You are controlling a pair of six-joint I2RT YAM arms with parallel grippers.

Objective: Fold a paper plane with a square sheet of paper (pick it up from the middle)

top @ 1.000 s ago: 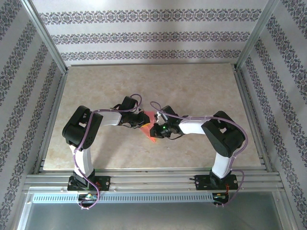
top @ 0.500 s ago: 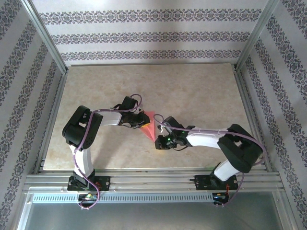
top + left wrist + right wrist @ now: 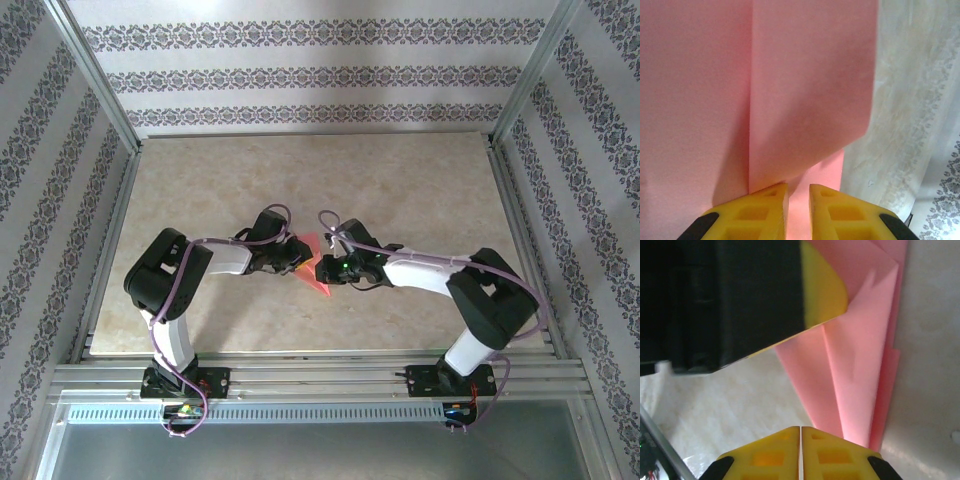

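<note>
One item in work: paper plane (image 3: 319, 281), pink-red, part-folded, tapering to a narrow end, flaps lapped beside a centre crease. Partly raised from the tabletop (image 3: 400, 180).

Step in hand (judged): flattening and sharpening a fold.
- Best done by pinning one side of the paper plane (image 3: 860, 365) firmly, then drawing pressed-together fingertips along the crease from the narrow end outward.
- Light, even pressure; flap edge lined up with the centre crease before any hard rub.
- No sideways drag: risk of sliding the thin sheet or tearing it at the point.

Left tool (image 3: 298, 256): on the left side of the paper plane (image 3: 810, 90), tips against it.
- Fingers (image 3: 765, 215) drawn near together, a narrow slit between them, pink showing in the slit.
- Pinch or plain press: cannot tell.
- One raised flap directly ahead of the tips.
- From the right wrist, appears as a black body with a yellow finger (image 3: 822, 290) over the wide end of the paper plane.

Right tool (image 3: 800, 432): on the right side of the paper plane.
- Fingers nearly together, nothing between them.
- Tips just beside the narrow end; contact with the sheet uncertain.
</note>
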